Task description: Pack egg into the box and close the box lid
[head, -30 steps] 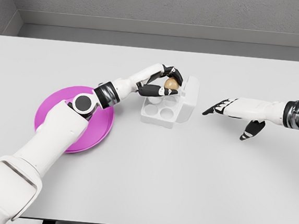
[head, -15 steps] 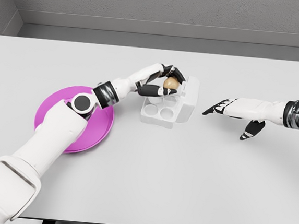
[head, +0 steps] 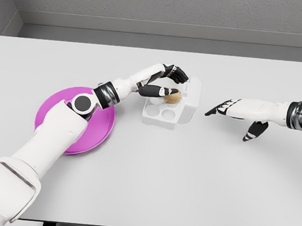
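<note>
The white egg box (head: 161,113) stands at mid-table with its lid (head: 196,93) tipped open on the right side. A brown egg (head: 172,97) sits low in the box's back right cup. My left hand (head: 179,84) hovers over that cup, open: the fingers are lifted above the egg and the thumb lies just left of it. My right hand (head: 224,108) hangs open to the right of the lid, fingers stretched toward it, a short gap away.
A magenta plate (head: 61,110) lies left of the box, partly under my left forearm. The grey table (head: 188,174) stops short of a back wall; its front edge runs along the bottom of the view.
The egg has dropped from between my left fingers into the back right cup, and those fingers have spread apart above it. The right hand has barely moved.
</note>
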Available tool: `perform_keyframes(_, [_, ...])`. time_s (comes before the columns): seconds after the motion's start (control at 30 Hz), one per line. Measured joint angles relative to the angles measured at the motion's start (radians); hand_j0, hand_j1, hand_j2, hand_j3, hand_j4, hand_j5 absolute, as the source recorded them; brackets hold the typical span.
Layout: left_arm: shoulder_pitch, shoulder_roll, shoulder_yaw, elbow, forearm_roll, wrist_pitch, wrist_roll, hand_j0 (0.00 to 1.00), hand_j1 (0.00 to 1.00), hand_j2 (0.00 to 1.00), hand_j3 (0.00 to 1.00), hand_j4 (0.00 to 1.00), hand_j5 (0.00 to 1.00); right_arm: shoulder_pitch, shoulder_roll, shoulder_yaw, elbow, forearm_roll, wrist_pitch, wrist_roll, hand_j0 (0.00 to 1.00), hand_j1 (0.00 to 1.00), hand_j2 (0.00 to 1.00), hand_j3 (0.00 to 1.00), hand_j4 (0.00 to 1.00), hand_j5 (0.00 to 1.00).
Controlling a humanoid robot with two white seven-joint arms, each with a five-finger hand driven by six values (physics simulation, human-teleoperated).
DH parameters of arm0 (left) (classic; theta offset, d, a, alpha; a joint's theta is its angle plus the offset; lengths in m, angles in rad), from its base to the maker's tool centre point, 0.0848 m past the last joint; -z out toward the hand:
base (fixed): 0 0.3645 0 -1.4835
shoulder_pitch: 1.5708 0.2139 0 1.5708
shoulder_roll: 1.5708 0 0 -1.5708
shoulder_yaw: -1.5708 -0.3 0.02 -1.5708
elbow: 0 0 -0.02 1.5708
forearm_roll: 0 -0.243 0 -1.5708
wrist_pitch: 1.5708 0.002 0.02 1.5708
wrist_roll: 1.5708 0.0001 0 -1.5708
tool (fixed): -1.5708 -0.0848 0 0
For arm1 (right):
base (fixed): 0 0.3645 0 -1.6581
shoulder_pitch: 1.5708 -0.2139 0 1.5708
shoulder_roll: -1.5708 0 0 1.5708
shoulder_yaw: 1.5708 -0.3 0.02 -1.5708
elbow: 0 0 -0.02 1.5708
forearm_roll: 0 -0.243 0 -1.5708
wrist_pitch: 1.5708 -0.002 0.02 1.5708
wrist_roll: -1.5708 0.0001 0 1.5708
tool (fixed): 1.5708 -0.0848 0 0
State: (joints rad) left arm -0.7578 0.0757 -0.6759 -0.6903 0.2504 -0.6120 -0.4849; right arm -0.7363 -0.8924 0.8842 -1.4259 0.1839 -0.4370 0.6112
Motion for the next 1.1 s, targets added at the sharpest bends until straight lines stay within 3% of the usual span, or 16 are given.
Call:
perform_keyframes(0.27, [-0.008,0.015,0.000,-0.001,0.001,0.000,0.001,0.64,0.64,0.64,0.64,0.64,0.64,0.000,0.000,-0.001,0.000,0.000,0.000,0.000,1.00,1.00,1.00,1.00,1.00,1.00])
perform_keyframes(0.43, [-0.011,0.065,-0.001,-0.064,0.010,0.000,0.004,0.64,0.64,0.64,0.64,0.64,0.64,-0.011,-0.004,-0.007,0.009,0.000,0.000,0.000,1.00,1.00,1.00,1.00,1.00,1.00])
perform_keyframes(0.53, [-0.043,0.166,-0.051,-0.167,0.089,0.000,0.006,0.64,0.64,0.64,0.64,0.64,0.64,-0.006,-0.006,-0.009,0.014,0.000,-0.001,0.000,1.00,1.00,1.00,1.00,1.00,1.00])
perform_keyframes(0.57, [-0.048,0.221,-0.084,-0.219,0.138,0.000,0.006,0.72,0.72,0.72,0.72,0.72,0.72,-0.006,-0.007,-0.010,0.017,0.000,-0.001,0.000,1.00,1.00,1.00,1.00,1.00,1.00])
perform_keyframes(0.6, [-0.049,0.280,-0.107,-0.276,0.179,0.000,0.006,0.92,0.92,0.92,0.92,0.92,0.92,-0.012,-0.006,-0.011,0.018,0.000,0.000,0.000,1.00,1.00,1.00,1.00,1.00,1.00])
perform_keyframes(0.63, [-0.049,0.337,-0.124,-0.330,0.210,0.000,0.006,1.00,1.00,1.00,1.00,1.00,1.00,-0.011,-0.004,-0.016,0.019,0.000,-0.001,0.000,1.00,1.00,1.00,1.00,1.00,1.00])
perform_keyframes(0.73, [-0.046,0.489,-0.151,-0.460,0.269,0.000,0.002,1.00,1.00,1.00,1.00,1.00,1.00,-0.020,0.000,-0.029,0.016,0.000,-0.007,0.000,1.00,1.00,1.00,1.00,1.00,1.00])
perform_keyframes(0.83, [-0.043,0.586,-0.171,-0.537,0.274,0.000,-0.026,1.00,1.00,1.00,1.00,1.00,1.00,-0.026,0.019,-0.035,0.014,0.000,-0.044,0.000,1.00,1.00,1.00,1.00,1.00,1.00])
perform_keyframes(0.93, [-0.032,0.635,-0.181,-0.591,0.239,-0.001,-0.089,1.00,1.00,1.00,1.00,1.00,1.00,-0.023,0.051,-0.037,0.014,0.000,-0.061,0.000,1.00,1.00,1.00,1.00,1.00,1.00])
perform_keyframes(1.1, [-0.003,0.744,-0.178,-0.624,0.215,-0.001,-0.119,1.00,1.00,1.00,1.00,1.00,1.00,-0.046,0.100,-0.038,0.011,0.000,-0.069,0.000,1.00,1.00,1.00,1.00,1.00,1.00])
